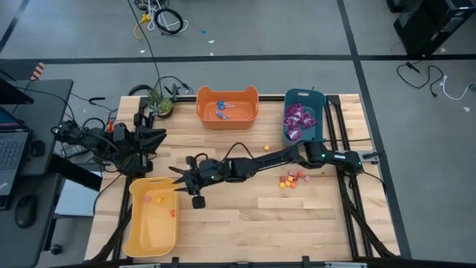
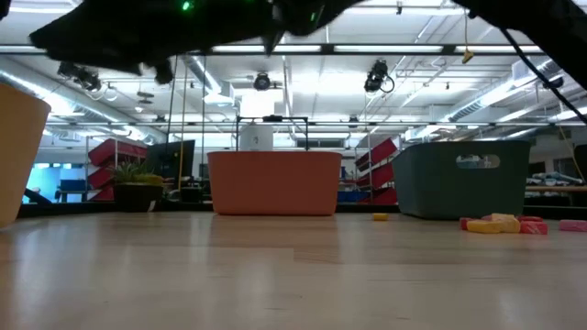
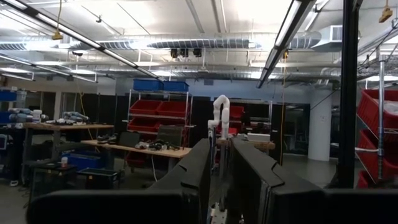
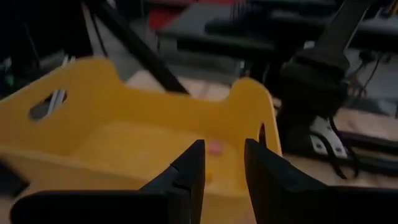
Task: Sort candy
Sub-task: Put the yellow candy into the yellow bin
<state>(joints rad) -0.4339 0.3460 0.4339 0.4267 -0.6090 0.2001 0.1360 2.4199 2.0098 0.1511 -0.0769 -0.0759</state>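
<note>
Right claw point(image 1: 181, 179), parted and empty, above yellow bin point(image 1: 152, 242) rim; loose candies point(image 1: 291, 180) well apart.

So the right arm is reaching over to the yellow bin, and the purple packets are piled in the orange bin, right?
Not quite. The high view shows the purple packets in the teal bin; the orange bin holds blue-wrapped lollipops. The right gripper does reach the yellow bin.

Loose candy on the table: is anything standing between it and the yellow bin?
Nothing visible on the table. Between the loose candy and the yellow bin is bare wood; only the right arm reaches above it, its hand at the bin's rim.
</note>
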